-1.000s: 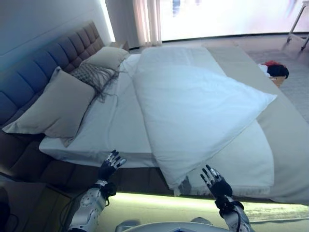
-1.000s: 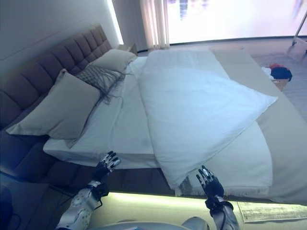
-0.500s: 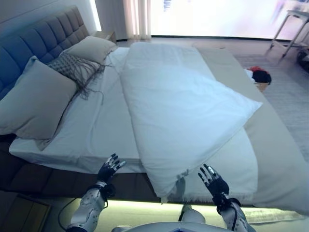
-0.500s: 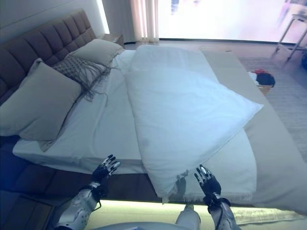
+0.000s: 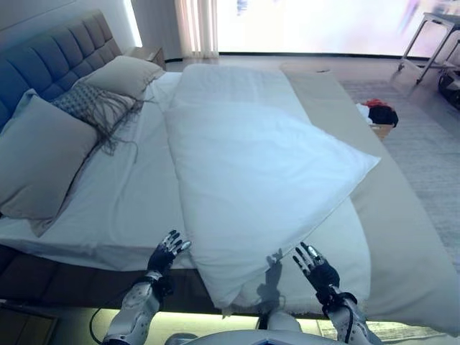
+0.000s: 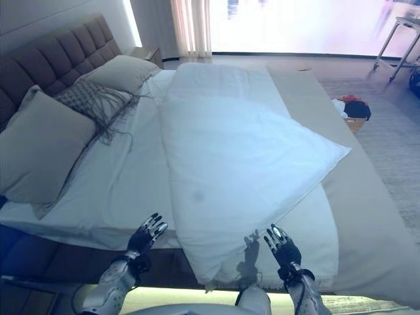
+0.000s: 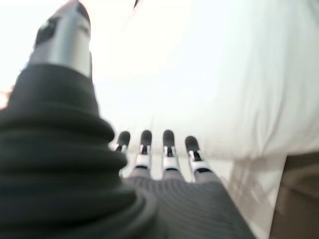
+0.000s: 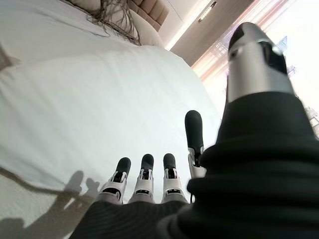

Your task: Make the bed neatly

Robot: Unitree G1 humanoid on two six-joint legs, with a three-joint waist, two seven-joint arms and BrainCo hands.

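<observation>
A white duvet (image 5: 251, 180) lies crooked on the bed, folded back on itself, with a corner pointing to the right and a folded corner hanging over the near edge. The white sheet (image 5: 122, 194) on the left half of the mattress is bare. My left hand (image 5: 165, 253) is open, held just before the near edge, left of the duvet's corner; its straight fingers (image 7: 168, 149) show in the left wrist view. My right hand (image 5: 316, 267) is open, near the duvet's lower edge; its fingers (image 8: 145, 174) point at the duvet (image 8: 89, 114). Neither hand holds anything.
Two beige pillows (image 5: 39, 154) (image 5: 129, 74) and a grey fringed cushion (image 5: 90, 104) lean at the tufted headboard (image 5: 50, 61). A beige cover (image 5: 402, 230) lies along the bed's right side. A basket with dark and red clothes (image 5: 377, 115) stands on the floor at the right. A table's legs (image 5: 428, 36) show at the far right.
The camera has moved nearer and over the bed, so the whole scene has shifted down and left. Both hands stay open and now reach closer to the bed's near edge.
</observation>
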